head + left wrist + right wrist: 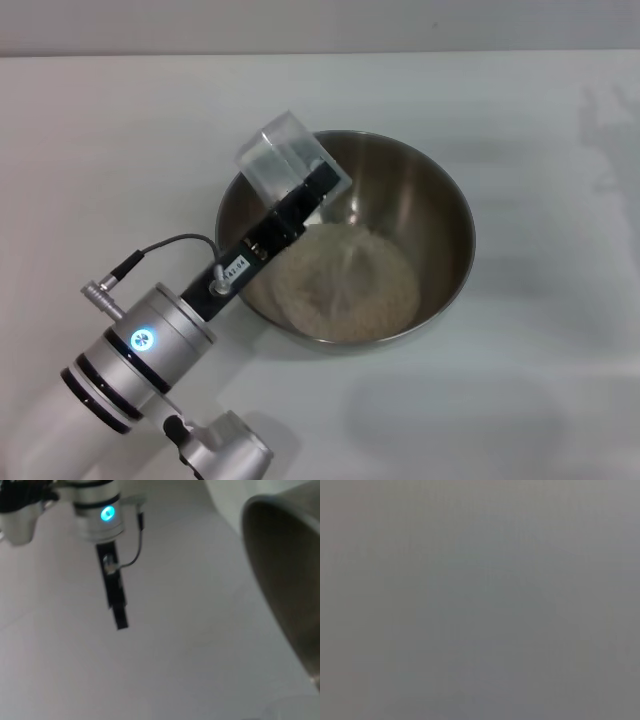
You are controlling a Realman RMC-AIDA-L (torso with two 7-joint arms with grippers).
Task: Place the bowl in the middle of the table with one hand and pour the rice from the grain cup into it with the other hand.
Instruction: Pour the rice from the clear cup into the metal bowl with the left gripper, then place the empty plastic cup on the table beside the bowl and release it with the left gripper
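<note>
One arm at work: the left arm comes in from the near left corner of the table (90, 130) in the head view.
Left gripper (300, 195): it holds the grain cup (290, 160) in a tight pinch, over the far rim of the bowl (440, 215), a little left of its middle.
Grain cup: it is see-through and tipped over on its side, with its open mouth facing down into the bowl. It looks empty.
Bowl: big, round and shiny grey. It sits in the middle of the table, well away from all the edges.
Rice (345, 285): a pale pile lies in the bottom of the bowl, on the near side.
Right arm: it does not show in the head view.
Left wrist view, bowl (285, 580): only a piece of its grey wall and thin rim shows at one side.
Left wrist view, table (200, 655): plain and white beside the bowl.
Left wrist view, arm: a silver arm end with a blue light (106, 514) and a thin black finger (116, 597) hangs over the table, apart from the bowl.
Right wrist view: all flat grey, so I cannot tell anything about the right claw from it.
</note>
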